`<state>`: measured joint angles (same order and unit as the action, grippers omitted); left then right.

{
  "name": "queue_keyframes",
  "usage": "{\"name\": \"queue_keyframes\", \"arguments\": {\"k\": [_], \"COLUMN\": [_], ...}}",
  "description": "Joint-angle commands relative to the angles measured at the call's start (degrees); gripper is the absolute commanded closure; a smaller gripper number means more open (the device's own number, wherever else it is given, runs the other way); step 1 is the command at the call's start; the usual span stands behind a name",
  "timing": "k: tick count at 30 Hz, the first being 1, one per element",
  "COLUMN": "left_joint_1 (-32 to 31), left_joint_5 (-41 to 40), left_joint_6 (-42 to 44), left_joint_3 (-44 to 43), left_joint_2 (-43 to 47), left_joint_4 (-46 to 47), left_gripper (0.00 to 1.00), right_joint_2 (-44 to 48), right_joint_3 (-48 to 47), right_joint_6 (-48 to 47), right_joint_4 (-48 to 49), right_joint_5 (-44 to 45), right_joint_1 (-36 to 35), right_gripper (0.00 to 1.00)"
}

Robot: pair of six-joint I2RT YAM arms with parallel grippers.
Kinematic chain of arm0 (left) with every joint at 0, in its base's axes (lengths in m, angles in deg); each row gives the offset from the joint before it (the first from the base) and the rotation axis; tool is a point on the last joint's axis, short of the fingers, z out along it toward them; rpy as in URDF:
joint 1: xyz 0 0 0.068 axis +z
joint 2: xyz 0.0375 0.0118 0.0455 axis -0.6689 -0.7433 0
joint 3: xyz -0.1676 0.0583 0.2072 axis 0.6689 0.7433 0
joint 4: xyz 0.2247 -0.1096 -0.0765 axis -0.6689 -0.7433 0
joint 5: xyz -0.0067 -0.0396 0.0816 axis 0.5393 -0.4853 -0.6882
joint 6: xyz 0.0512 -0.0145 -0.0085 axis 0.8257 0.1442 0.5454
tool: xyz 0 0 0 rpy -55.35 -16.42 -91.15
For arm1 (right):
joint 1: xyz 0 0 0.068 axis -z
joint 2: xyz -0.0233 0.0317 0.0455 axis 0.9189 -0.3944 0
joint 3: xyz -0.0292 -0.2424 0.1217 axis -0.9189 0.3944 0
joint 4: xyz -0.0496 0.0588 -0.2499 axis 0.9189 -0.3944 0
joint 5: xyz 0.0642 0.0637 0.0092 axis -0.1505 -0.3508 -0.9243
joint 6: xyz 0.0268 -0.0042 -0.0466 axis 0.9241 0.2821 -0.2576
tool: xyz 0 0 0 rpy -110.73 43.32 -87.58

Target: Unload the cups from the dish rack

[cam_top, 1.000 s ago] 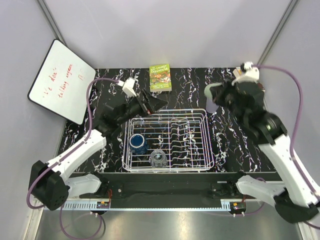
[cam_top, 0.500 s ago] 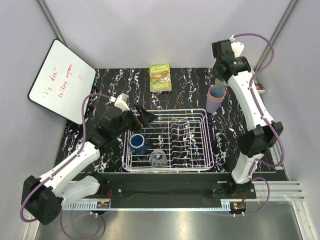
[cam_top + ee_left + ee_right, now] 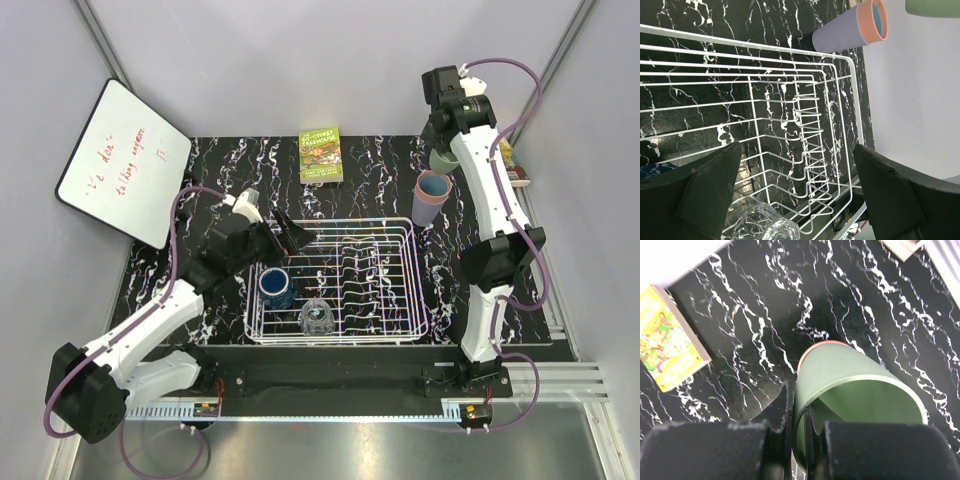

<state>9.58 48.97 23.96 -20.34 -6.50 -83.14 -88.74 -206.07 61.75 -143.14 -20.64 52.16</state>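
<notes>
The white wire dish rack (image 3: 380, 285) sits mid-table; in it a dark blue cup (image 3: 275, 286) and a clear glass cup (image 3: 317, 317) stand at the left. My left gripper (image 3: 297, 234) hovers open over the rack's back-left corner, nothing between its fingers (image 3: 710, 190); the dark blue cup lies just below them. My right gripper (image 3: 799, 425) is shut on the wall of a pale green cup (image 3: 855, 390), one finger inside, one outside. That cup (image 3: 445, 160) hangs just above a stack (image 3: 432, 198) of lavender, salmon and light blue cups right of the rack.
A whiteboard (image 3: 122, 162) leans at the back left. A green-and-yellow book (image 3: 321, 155) lies behind the rack, and a small flat box (image 3: 510, 160) sits at the table's right edge. White walls enclose the back and sides.
My right arm moved down and toward the back, carrying the green cup over the stack. The left gripper drew slightly down and left.
</notes>
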Motion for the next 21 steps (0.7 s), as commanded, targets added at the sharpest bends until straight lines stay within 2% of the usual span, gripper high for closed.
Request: {"name": "queue_keyframes", "arguments": {"k": [1, 12, 20, 21], "left_joint_1": [-0.03, -0.03, -0.12, -0.03], "left_joint_5": [0.82, 1.52, 1.08, 1.08], "left_joint_6": [0.66, 0.05, 0.22, 0.14], "left_joint_3": [-0.05, 0.92, 1.36, 1.44], "left_joint_2": [-1.11, -2.17, -2.08, -2.16], "left_joint_4": [1.08, 1.87, 1.87, 1.96], "left_gripper": [0.01, 0.01, 0.01, 0.01], "right_joint_2": [0.98, 3.61, 2.82, 3.00], "right_joint_3": [2.17, 14.65, 16.60, 16.60], "right_joint_6": [1.40, 1.40, 1.14, 0.96], "right_joint_4": [-0.56, 6.11, 8.23, 8.32], "right_joint_5": [-1.07, -3.45, -4.94, -5.03], "right_joint_1": [0.20, 0.20, 0.20, 0.20], "right_gripper": [1.00, 1.00, 1.00, 0.96]}}
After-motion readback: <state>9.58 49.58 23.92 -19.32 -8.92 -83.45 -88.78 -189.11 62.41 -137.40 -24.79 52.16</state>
